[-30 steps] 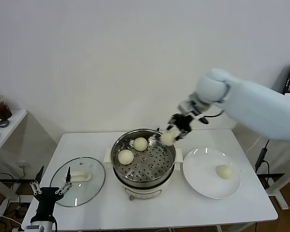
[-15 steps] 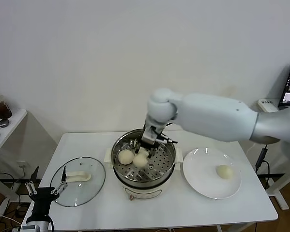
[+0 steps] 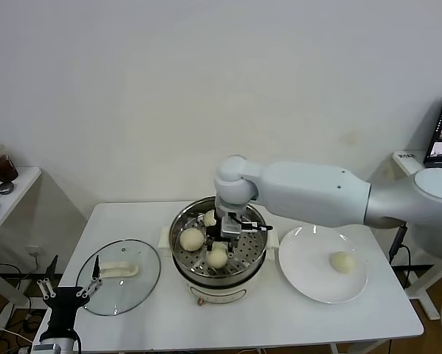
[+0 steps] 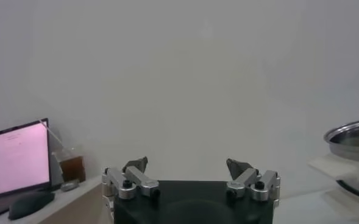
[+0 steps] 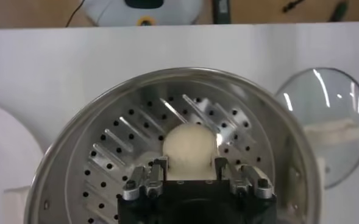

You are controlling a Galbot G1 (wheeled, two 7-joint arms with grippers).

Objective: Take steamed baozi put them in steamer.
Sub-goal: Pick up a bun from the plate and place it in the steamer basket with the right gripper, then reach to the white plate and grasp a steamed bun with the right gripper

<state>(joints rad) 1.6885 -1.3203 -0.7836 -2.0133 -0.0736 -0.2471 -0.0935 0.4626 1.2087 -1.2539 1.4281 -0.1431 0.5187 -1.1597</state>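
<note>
On the table [image 3: 294,324], lid [image 3: 121,276] left of steamer [image 3: 218,247], plate [image 3: 309,265] right.

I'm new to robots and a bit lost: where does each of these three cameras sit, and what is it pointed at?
Head view: from the robot's head, down at the table; both arms show.
Left wrist view: on the parked left arm, facing a wall; left gripper, jaws open.
Right wrist view: above the steamer; right gripper around a bun.
Head and right wrist views share steamer and lid.
</note>
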